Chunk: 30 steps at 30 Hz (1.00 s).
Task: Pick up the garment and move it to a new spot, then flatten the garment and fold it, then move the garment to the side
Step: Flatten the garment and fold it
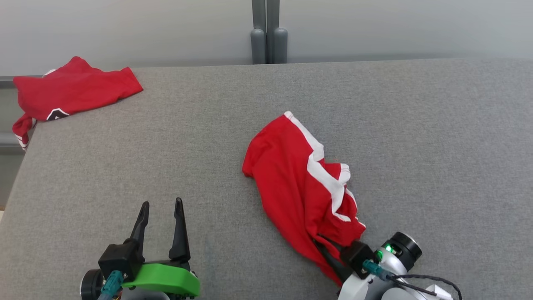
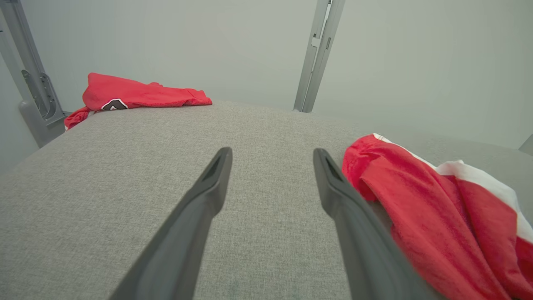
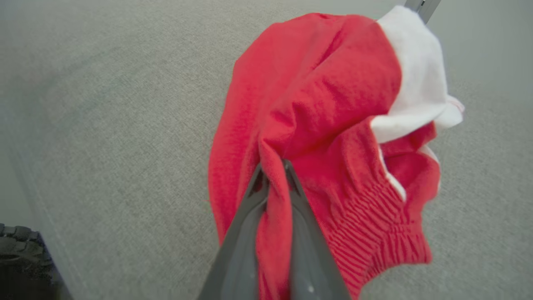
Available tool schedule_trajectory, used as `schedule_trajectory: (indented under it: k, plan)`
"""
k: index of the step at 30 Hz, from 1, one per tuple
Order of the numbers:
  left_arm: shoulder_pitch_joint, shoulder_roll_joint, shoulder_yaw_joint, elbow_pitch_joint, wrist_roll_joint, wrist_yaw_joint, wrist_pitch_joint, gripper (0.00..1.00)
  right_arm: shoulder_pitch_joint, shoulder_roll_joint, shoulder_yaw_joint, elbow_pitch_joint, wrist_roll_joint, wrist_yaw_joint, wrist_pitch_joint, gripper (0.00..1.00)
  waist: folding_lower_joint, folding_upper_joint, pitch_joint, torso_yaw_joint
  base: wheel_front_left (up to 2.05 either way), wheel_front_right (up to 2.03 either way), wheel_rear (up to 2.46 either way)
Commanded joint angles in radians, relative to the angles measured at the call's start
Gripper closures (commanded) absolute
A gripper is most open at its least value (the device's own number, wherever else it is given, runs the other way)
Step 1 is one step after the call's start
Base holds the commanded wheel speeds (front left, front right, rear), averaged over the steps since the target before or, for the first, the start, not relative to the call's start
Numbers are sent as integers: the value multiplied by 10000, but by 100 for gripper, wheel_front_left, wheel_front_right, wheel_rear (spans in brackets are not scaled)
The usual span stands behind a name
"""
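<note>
Toward the worktop's (image 1: 208, 146) front-right edge, the right gripper (image 3: 272, 168) clamps the red garment (image 1: 291, 179) between its 2 fingers (image 3: 241, 233) — the left gripper (image 1: 160, 206), front left, stands wide, empty.

The garment (image 1: 287, 179) is seen in red, banded white; the bench (image 1: 416, 125) is covered in flecked grey; the far garment (image 1: 79, 87) is coloured red too, black-and-white emblem showing.

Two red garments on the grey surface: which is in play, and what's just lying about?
In play: white-striped red garment, clamped in the shut right pincer; open left pincer, empty; grey surface.
Lying about: second red garment, far left corner, hanging over the edge; grey posts.
</note>
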<state>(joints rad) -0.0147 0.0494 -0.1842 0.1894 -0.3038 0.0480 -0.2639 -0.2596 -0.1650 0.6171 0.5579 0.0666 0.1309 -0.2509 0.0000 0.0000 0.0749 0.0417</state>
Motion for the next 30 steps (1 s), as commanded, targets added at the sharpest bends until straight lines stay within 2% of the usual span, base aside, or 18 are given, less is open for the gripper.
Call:
schedule_trajectory:
  k: [1,4,6,7,8,16,21,25,30]
  plan:
    - [103,20,55,-27,82,-26,-9,0,243,30,-28,-39,-243,-2,20,100,0,0,-5,-73,0,0,0]
    - [96,20,78,-1,79,-41,-9,0,466,71,-201,-50,-572,-2,60,100,0,0,-12,-128,0,0,0]
    - [105,20,103,20,77,-41,-9,0,597,177,-376,-74,-610,-2,48,64,0,0,-39,-181,0,0,0]
    - [127,20,109,36,77,-46,-9,0,668,239,-462,-119,-608,-2,30,34,0,0,-64,-214,0,0,0]
    - [143,20,114,50,76,-50,-9,0,723,276,-535,-176,-613,-2,5,0,0,0,-93,-241,0,0,0]
    - [369,20,59,108,21,-26,-9,0,1474,523,-1376,-1410,-421,-2,-112,0,0,0,-463,-503,0,0,0]
    - [517,20,12,112,-11,12,-9,0,2017,633,-2474,-2433,-142,-4,-124,0,0,0,-665,-621,0,0,0]
    - [553,21,-110,118,-26,9,-9,0,2033,657,-2986,-2423,-228,-2,190,0,0,0,-702,-560,0,0,0]
    - [440,21,-231,172,5,-30,-9,0,1537,549,-2775,-1742,-71,-4,570,0,0,0,-613,-294,0,0,0]
